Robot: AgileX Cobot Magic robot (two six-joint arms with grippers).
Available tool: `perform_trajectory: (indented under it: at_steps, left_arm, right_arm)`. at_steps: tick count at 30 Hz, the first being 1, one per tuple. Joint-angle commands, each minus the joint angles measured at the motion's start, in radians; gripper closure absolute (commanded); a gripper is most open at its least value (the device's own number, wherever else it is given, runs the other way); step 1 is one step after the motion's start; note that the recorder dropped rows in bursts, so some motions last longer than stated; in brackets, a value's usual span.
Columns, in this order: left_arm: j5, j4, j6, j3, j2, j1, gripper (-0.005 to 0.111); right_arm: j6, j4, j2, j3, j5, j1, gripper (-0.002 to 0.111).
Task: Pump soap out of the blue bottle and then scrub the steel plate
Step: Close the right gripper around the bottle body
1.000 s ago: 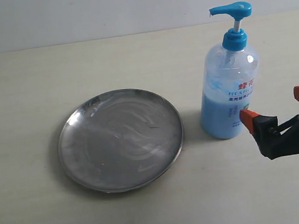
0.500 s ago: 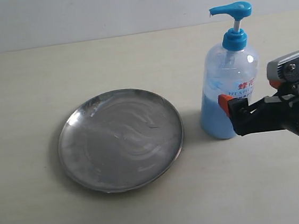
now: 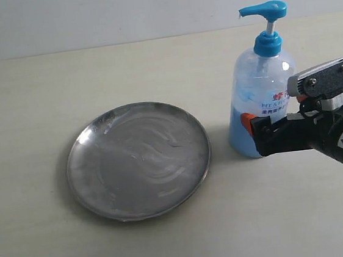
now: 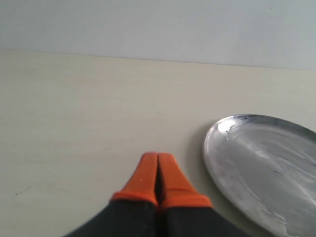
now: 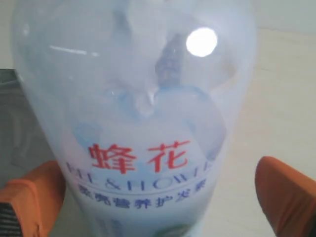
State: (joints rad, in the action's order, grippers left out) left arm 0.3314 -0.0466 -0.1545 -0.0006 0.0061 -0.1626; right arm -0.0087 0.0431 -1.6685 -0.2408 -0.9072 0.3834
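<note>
in the exterior view the blue bottle [image 3: 259, 88] stood upright on the pale table [image 3: 32, 88] at the right of the frame, its blue pump head [image 3: 266, 11] near the upper right with the spout aimed left, and light blue liquid filled its lower part. the steel plate [image 3: 139, 161] lay flat at the centre left of the frame, apart from the bottle, its face marked with pale swirly smears [image 3: 152, 146]. the right gripper [image 5: 158, 197] reached in from the right edge with its 2 orange fingers [image 5: 30, 195] spread wide on either side of the bottle's lower body, a gap showing beside 1 of them, at the level of the white label [image 5: 143, 158]. in the left wrist view the left gripper [image 4: 158, 170] had its tips pressed together on nothing, low over the table just beside the plate's rim
</note>
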Motion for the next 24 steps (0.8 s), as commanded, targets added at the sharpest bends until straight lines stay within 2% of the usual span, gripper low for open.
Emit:
perform_trajectory:
  at_steps: [1,6,11,24]
  left_arm:
    - [-0.006,0.000,-0.003,0.001,-0.006,0.004,0.107]
    - [-0.006,0.000,-0.003,0.001,-0.006,0.004,0.107]
    - [-0.006,0.000,-0.003,0.001,-0.006,0.004,0.107]
    - [-0.006,0.000,-0.003,0.001,-0.006,0.004,0.107]
  right_arm:
    - [-0.010,0.029,-0.031,-0.009,-0.104,0.002,0.004]
    - [-0.008,0.017,-0.065,-0.029,-0.141,0.002,0.004]
    - [-0.008,-0.081,-0.100,-0.078,-0.142,0.002,0.004]
    - [-0.008,-0.020,-0.190,-0.160,-0.184,0.002,0.004]
